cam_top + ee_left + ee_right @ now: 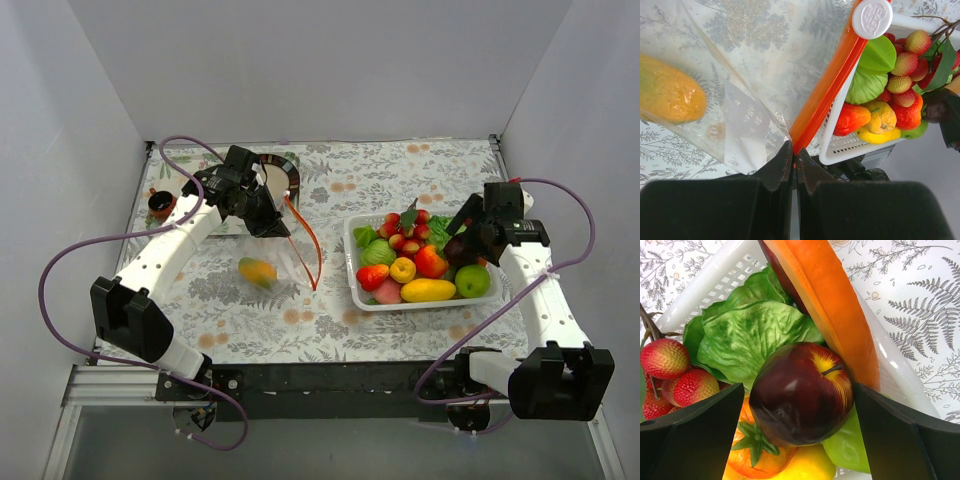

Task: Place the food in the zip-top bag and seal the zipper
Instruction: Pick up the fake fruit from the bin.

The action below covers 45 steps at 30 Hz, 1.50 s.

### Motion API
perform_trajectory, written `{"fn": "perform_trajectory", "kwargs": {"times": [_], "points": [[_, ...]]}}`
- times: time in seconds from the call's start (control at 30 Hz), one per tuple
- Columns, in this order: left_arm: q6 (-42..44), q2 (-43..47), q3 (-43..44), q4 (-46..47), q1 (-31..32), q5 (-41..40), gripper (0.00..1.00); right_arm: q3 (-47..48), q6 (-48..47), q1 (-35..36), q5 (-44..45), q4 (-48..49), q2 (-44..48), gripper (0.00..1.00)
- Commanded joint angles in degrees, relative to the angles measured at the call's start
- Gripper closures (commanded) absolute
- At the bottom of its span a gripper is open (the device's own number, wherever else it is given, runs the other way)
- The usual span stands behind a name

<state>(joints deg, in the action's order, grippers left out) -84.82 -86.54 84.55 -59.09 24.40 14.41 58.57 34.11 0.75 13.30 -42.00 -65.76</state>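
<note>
The zip-top bag [275, 262] lay left of centre in the top view, a yellow-orange fruit [258, 270] inside, its zipper [318, 255] along the right edge. The left gripper [793, 159] was clamped tight on the bag's corner by the zipper's end. At right, over the white basket [353, 262], the right gripper [462, 243] stood spread wide astride a dark red apple [800, 395].

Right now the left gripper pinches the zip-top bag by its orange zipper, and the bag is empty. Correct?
Not empty: the left wrist view shows a yellow-orange fruit inside the zip-top bag. The left gripper does pinch it by the orange zipper.
</note>
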Motion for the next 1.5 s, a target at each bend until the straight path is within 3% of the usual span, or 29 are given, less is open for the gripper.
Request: {"fn": "perform_trajectory", "kwargs": {"times": [0.0, 0.2, 0.3, 0.33, 0.43, 0.53, 0.73, 0.97, 1.07, 1.3, 1.47], "points": [[0.7, 0.7, 1.5, 0.0, 0.2, 0.6, 1.0, -1.7, 0.4, -0.1, -0.8, 2.7, 0.0, 0.01], [0.6, 0.5, 1.4, 0.1, 0.2, 0.7, 1.0, -2.7, 0.1, -0.2, -0.7, 3.2, 0.5, 0.07], [0.4, 0.3, 1.4, 0.0, 0.2, 0.5, 1.0, -2.5, -0.3, -0.2, -0.7, 2.8, 0.6, 0.21], [0.5, 0.4, 1.4, 0.0, 0.2, 0.5, 1.0, -2.2, -0.5, -0.2, -0.8, 2.8, 0.9, 0.33], [0.3, 0.3, 1.5, -0.1, 0.2, 0.4, 1.0, -0.9, -1.4, -0.1, -0.8, 1.6, 1.4, 0.51], [0.2, 0.2, 1.6, 0.0, 0.2, 0.6, 1.0, 1.5, -2.5, -0.2, -1.5, -0.2, 2.1, 0.6], [0.1, -0.2, 1.6, 0.2, 0.2, 0.6, 1.0, 7.2, -4.7, -0.2, -4.8, -3.4, 3.4, 0.72], [0.0, -0.5, 1.8, 0.1, 0.2, 0.8, 1.0, 11.7, -6.8, -0.1, -12.3, -4.1, 5.2, 0.78], [0.0, -0.6, 1.9, 0.2, 0.3, 1.1, 1.0, 12.9, -7.0, 2.9, -18.5, -0.3, 6.5, 0.8], [-0.3, -0.2, 1.8, 0.0, 0.7, 1.4, 1.0, 15.5, -5.4, 29.8, -14.6, 11.6, 3.3, 0.82], [-0.3, 1.3, 2.2, -0.6, 1.2, 1.8, 1.0, 17.4, -9.2, 40.2, -15.6, 19.0, -3.6, 0.83]]}}
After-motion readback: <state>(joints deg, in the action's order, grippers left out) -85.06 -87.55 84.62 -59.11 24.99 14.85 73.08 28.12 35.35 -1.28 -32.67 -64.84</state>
